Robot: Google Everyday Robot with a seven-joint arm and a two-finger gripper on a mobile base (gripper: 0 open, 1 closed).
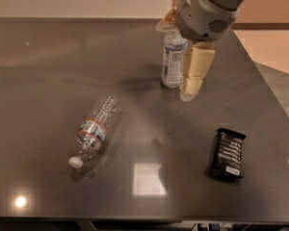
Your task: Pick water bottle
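The water bottle point(95, 129) is clear and ribbed, with a red and blue-white label. It lies on its side on the dark table point(48, 71), left of centre, its white cap toward the front left. My gripper point(193, 75) hangs over the back right of the table, well to the right of and behind the water bottle. It sits right beside a standing smoother bottle point(172, 61) with a pale label, whose top is hidden by the arm.
A black snack bar wrapper point(227, 153) lies flat at the front right. The table's right edge point(265, 90) runs diagonally, with floor beyond it. A bright light reflection point(147, 179) shows near the front middle.
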